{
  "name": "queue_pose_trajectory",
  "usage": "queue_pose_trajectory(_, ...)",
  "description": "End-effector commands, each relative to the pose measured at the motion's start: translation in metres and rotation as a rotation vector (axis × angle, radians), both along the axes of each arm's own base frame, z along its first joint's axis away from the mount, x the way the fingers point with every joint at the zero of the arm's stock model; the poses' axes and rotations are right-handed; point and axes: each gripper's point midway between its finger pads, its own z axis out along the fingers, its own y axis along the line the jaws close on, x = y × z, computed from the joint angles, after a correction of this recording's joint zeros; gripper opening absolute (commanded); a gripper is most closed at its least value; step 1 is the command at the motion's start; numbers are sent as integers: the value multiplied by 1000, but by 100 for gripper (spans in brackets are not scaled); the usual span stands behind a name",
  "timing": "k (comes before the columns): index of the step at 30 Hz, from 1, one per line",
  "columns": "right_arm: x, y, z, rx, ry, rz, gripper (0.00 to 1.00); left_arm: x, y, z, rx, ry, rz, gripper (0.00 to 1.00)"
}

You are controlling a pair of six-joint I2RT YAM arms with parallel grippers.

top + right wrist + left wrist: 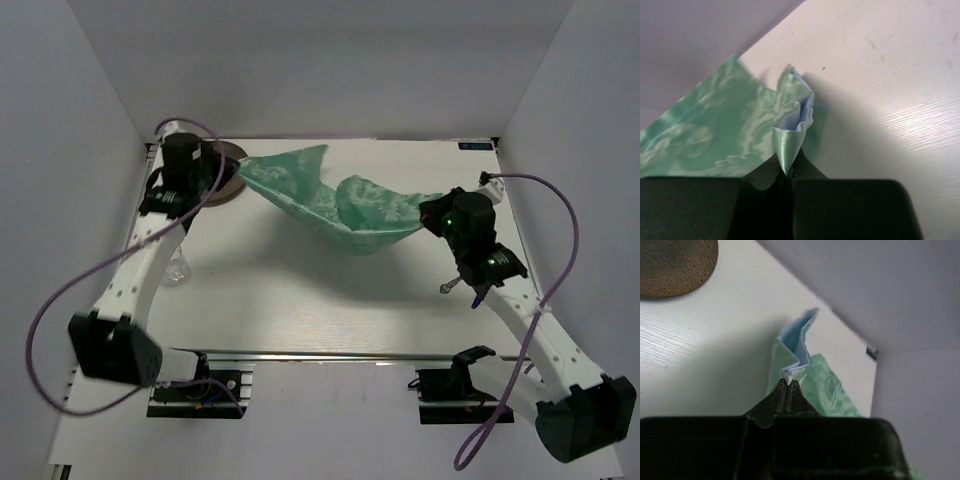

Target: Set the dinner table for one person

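A green patterned placemat [340, 200] with a pale blue underside hangs sagging above the white dinner table [300, 295], stretched between both arms. My left gripper [240, 173] is shut on its left corner; in the left wrist view the jaws [786, 382] pinch a bunched bit of the cloth [832, 390]. My right gripper [426, 217] is shut on the right corner; in the right wrist view the closed jaws [788, 170] hold a folded green tip of the placemat [715, 130].
A brown round mat [228, 172] [670, 265] lies at the back left, under the left wrist. A clear glass [178, 269] stands by the left edge. Small utensils [452, 285] lie under the right arm. A metal rail [350, 354] runs along the near edge; walls enclose three sides.
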Motion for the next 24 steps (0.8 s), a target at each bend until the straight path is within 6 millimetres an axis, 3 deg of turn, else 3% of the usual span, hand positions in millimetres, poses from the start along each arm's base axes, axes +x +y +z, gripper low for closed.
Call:
queue_pose_trajectory(1, -17, -31, 2, -96, 46, -83, 0, -52, 35, -25, -12, 109, 193, 0)
queue_pose_trajectory(3, -23, -34, 24, -80, -14, -78, 0, -62, 33, -6, -55, 54, 180, 0)
queue_pose_trajectory(6, -24, -39, 51, -90, -66, -81, 0, -72, 28, 39, -98, -32, 150, 0)
queue_pose_trajectory(7, -20, -39, 71, -95, -86, -79, 0, -73, 29, 63, -102, -56, 152, 0)
queue_pose_trajectory(9, -13, -43, 93, -118, -109, -88, 0, -69, 28, 85, -103, -90, 145, 0)
queue_pose_trajectory(10, -10, -40, 124, -109, -162, -78, 0, -63, 28, 84, -104, -67, 154, 0)
queue_pose_trajectory(11, 2, -39, 122, -131, -133, -77, 0, -59, 27, 105, -127, -106, 157, 0)
queue_pose_trajectory(12, 9, -39, 131, -139, -138, -76, 0, -54, 23, 108, -142, -107, 148, 0)
queue_pose_trajectory(13, 25, -31, 148, -146, -149, -49, 0, -45, 22, 111, -163, -112, 145, 0)
queue_pose_trajectory(15, 42, -29, 159, -153, -139, -17, 0, -20, 12, 116, -199, -105, 109, 0)
queue_pose_trajectory(16, 63, -22, 151, -179, -111, 11, 0, -9, 7, 120, -211, -104, 75, 0)
queue_pose_trajectory(17, 72, -21, 182, -165, -172, 22, 0, 17, 0, 102, -210, -56, 61, 0)
queue_pose_trajectory(18, 81, -16, 190, -159, -184, 66, 0, 29, -4, 137, -231, -146, 16, 0)
queue_pose_trajectory(19, 103, -7, 180, -172, -163, 108, 0, 40, -8, 146, -224, -177, -5, 0)
queue_pose_trajectory(20, 110, -8, 213, -185, -240, 124, 0, 66, -6, 131, -202, -161, -9, 0)
queue_pose_trajectory(21, 117, -8, 219, -184, -245, 141, 0, 73, -14, 167, -215, -259, -63, 0)
queue_pose_trajectory(22, 138, -9, 209, -196, -220, 148, 0, 81, -13, 177, -207, -295, -90, 0)
queue_pose_trajectory(23, 145, -10, 214, -204, -229, 154, 0, 89, -11, 184, -209, -319, -107, 0)
queue_pose_trajectory(24, 155, -12, 229, -197, -260, 174, 0, 100, -21, 199, -222, -371, -171, 0)
